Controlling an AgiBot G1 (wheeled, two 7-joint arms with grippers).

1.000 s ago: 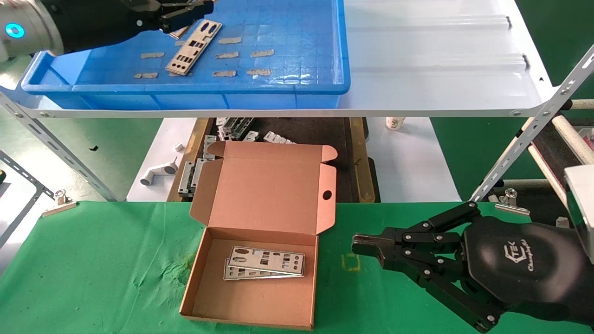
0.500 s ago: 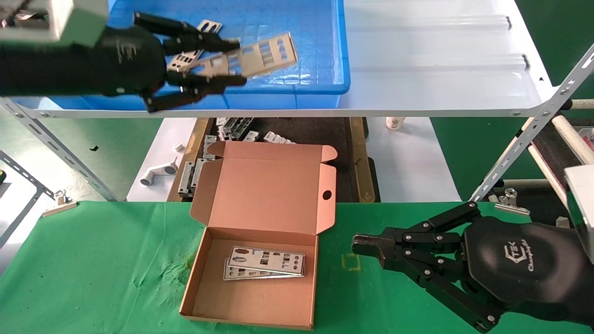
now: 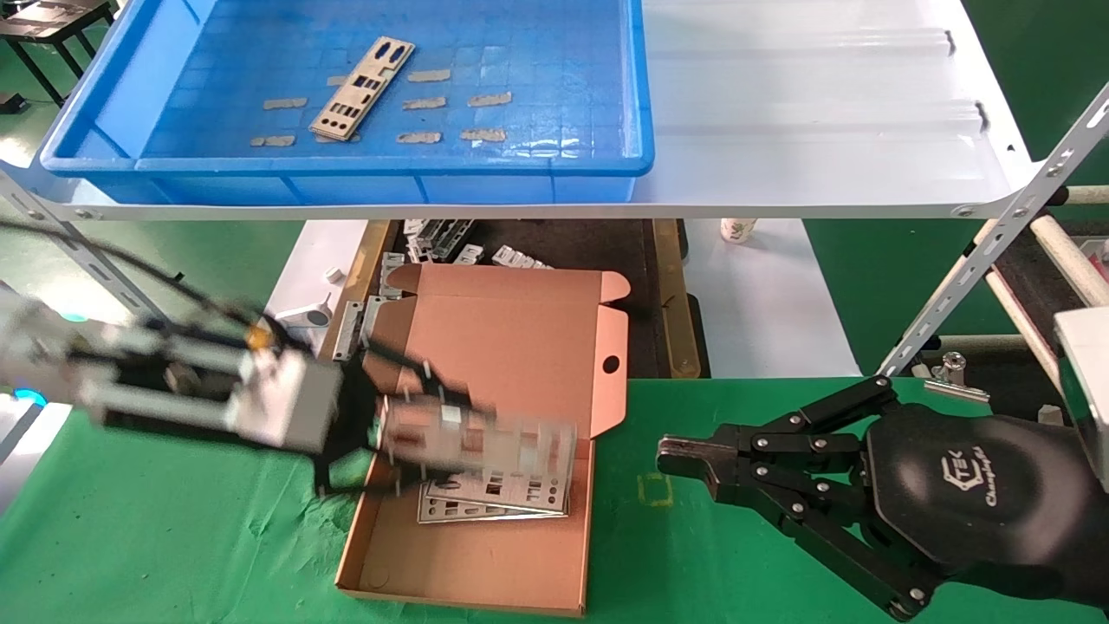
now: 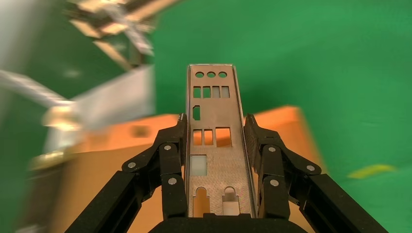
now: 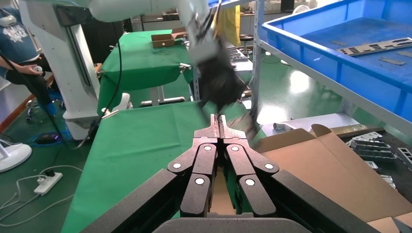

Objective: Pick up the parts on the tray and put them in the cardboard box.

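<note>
My left gripper (image 3: 390, 433) is shut on a thin silvery punched plate (image 3: 485, 442) and holds it just above the open cardboard box (image 3: 468, 563), blurred by motion. In the left wrist view the plate (image 4: 214, 136) sits between both fingers (image 4: 172, 145). Two plates (image 3: 494, 503) lie stacked inside the box. One more plate (image 3: 362, 87) lies on the floor of the blue tray (image 3: 554, 165) on the white shelf. My right gripper (image 3: 671, 458) is shut and empty, parked over the green cloth to the right of the box; it also shows in the right wrist view (image 5: 218, 127).
The box lid (image 3: 511, 355) stands open behind the box. Below the white shelf (image 3: 823, 104) lie grey brackets (image 3: 433, 238) and a white pipe-like piece (image 3: 295, 322). A slanted shelf strut (image 3: 979, 260) stands at the right, a metal clip (image 3: 108, 377) at the left.
My left gripper took a plate out of the tray, lifted it, then swung down and toward me to the box. One plate stays in the tray. The right arm has not moved.
</note>
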